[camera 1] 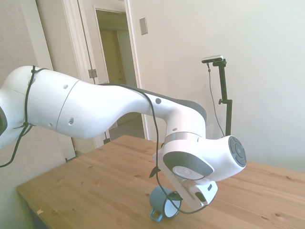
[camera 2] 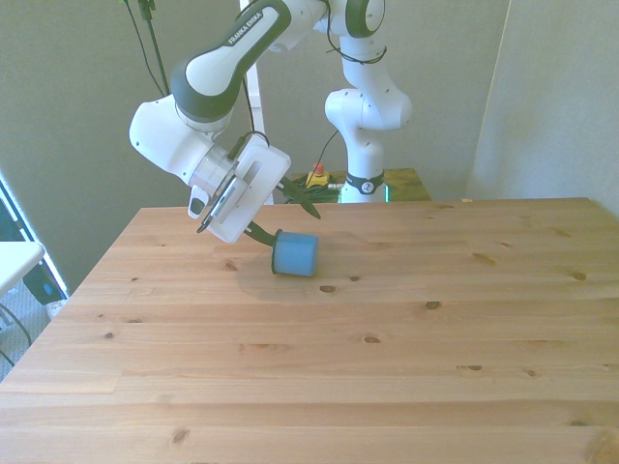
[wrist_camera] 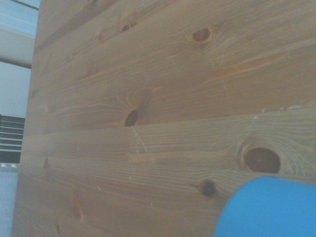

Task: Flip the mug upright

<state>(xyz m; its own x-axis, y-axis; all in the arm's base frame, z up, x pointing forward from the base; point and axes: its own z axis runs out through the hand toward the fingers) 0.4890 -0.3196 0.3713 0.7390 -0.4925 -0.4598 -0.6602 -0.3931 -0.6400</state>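
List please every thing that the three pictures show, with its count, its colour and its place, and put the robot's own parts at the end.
mug: one, light blue with white inside, on its side on the table toward the front view's left, at the tip of the hand; its handle shows low in the side view.
table: one, light knotty wood, fills the lower part of each view.
doorway: one, white frame, behind the table in the side view.
red button: one, red on yellow, beyond the far table edge by the robot's base.
arm: one, white with grey joints, reaching down to the mug.
hand: one, dark fingers at the mug's rim.
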